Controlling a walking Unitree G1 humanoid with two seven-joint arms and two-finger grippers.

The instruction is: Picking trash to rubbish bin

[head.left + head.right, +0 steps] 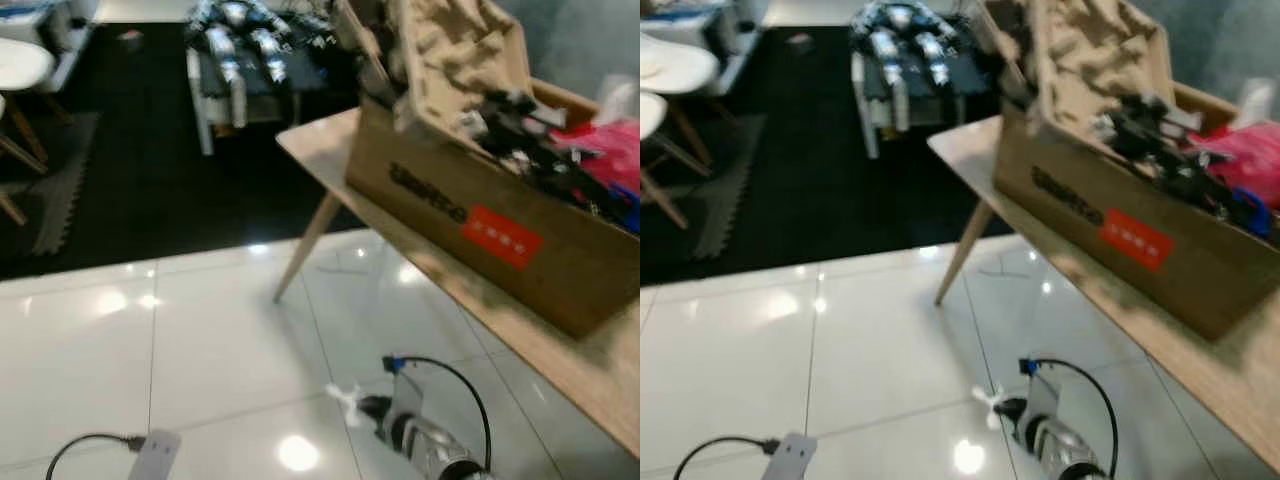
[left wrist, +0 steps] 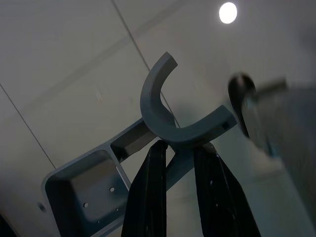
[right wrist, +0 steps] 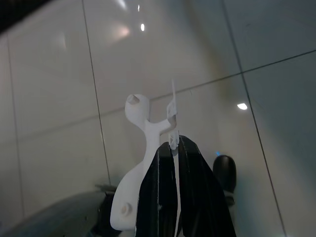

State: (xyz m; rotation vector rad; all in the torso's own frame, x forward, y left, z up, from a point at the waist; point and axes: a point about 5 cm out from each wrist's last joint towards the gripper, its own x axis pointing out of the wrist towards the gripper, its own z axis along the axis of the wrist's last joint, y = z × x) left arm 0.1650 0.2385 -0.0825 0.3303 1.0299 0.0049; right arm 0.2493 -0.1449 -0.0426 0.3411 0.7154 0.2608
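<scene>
Head view: one cardboard box [image 1: 480,215], its contents blurred, sits on one wooden table [image 1: 590,370]. The right gripper [image 1: 352,404] pinches one white plastic scrap [image 1: 342,398] over the tiled floor [image 1: 180,340].

Left wrist view: the left gripper [image 2: 181,148] clamps one grey curved plastic piece [image 2: 163,111], its lower end cut off.

Right wrist view: fingers [image 3: 195,197] pinch the white, blobby scrap.

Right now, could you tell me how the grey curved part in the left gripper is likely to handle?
The grey curved part looks like rigid moulded plastic, so probably stiff and light. Pinched only at its arc by the left gripper, it may swivel.
</scene>
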